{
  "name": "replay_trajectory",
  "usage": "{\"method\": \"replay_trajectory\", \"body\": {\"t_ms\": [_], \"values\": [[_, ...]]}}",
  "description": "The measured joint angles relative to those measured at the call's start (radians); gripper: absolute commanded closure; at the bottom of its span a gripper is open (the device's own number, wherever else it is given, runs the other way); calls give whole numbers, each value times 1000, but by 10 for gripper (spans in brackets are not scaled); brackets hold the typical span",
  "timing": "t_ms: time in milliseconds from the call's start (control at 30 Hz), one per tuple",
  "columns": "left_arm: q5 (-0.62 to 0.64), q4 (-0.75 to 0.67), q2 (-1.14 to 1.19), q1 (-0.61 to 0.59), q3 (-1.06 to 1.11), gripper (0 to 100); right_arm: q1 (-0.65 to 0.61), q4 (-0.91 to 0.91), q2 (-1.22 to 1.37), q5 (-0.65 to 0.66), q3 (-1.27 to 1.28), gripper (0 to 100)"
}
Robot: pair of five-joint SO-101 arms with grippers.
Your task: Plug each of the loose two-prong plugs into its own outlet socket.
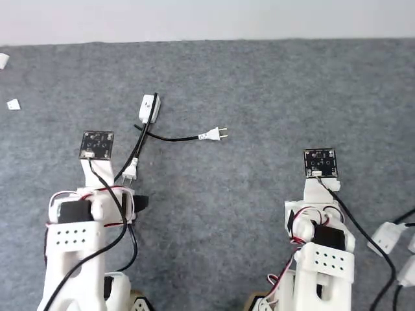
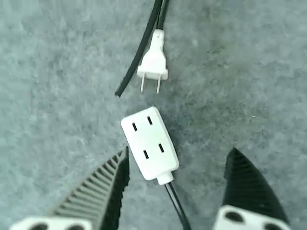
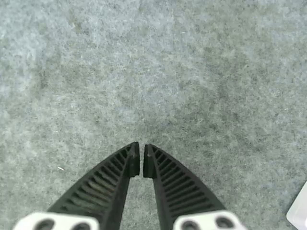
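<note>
Left gripper (image 2: 180, 152) spread, white plastic four-slot outlet block (image 2: 149, 143) between its fingers, white two-prong plug (image 2: 153, 64) just beyond; right gripper (image 3: 141, 160) pressed together over grey carpet (image 3: 144, 72)

Smooth white plastic outlet socket (image 2: 149, 143) & metal-pronged plug (image 2: 153, 64), on table (image 2: 48, 72) w/ rough matt carpet-like cloth.

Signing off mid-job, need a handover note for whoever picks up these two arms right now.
Left gripper: open, empty, over the outlet block, which lies between its jaws on the mat.
Right gripper: shut, empty, over the mat.
Near plug: just short of the block, prongs facing it, not inserted.
Far plug: loose on the mat, farther out.
Done: nothing; both of the block's sockets are empty.
Left: seat both plugs.
</note>
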Motion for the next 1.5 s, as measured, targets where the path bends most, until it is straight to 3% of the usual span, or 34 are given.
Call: {"method": "replay_trajectory", "body": {"t_ms": [200,433,667,867,1067,1333,1500], "values": [[72,-95,222,0,-18,696,0,0,0,0,0,976],[167,-109,476,-11,-124,711,0,0,0,0,0,976],[173,-140,637,-9,-201,975,0,0,0,0,0,976],[169,-167,651,14,-215,987,0,0,0,0,0,976],[170,-167,651,121,-226,987,0,0,0,0,0,976],[288,-14,522,245,-341,987,0,0,0,0,0,976],[304,11,491,330,-341,987,0,0,0,0,0,976]]}}
